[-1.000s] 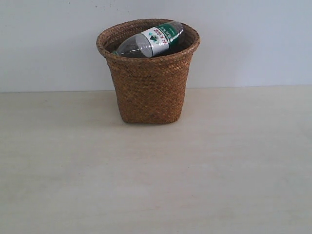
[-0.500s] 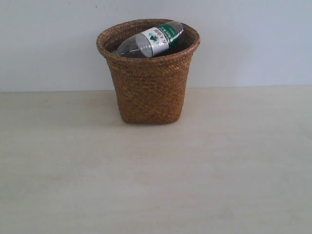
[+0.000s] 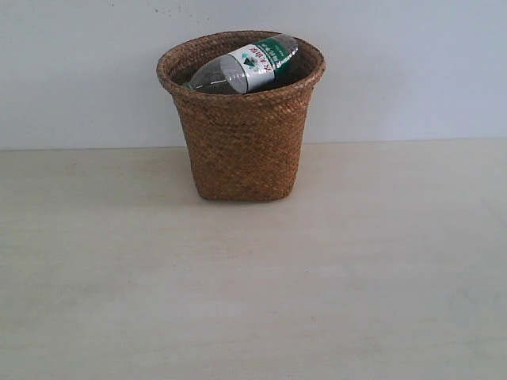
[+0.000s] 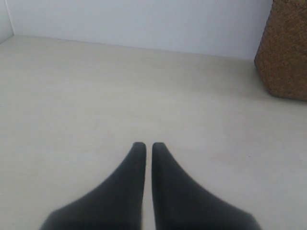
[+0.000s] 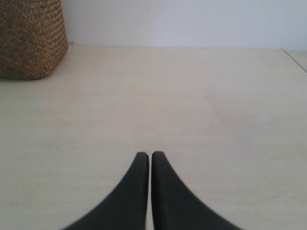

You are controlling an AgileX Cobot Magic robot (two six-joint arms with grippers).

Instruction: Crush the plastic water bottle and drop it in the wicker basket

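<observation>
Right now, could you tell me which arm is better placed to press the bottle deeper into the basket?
Probably right: the bottle's raised end is near the basket's rim on that arm's side.

Left gripper [image 4: 144, 146]: 2 dark jaws drawn together, with only a hairline slit between the tips and nothing held.
Right gripper [image 5: 144, 155]: 2 dark jaws pressed together, tips side by side, nothing held.
Jaw shape: broad at the base, curving inward to narrow rounded tips.
Pose: both point forward, angled slightly downward.
</observation>
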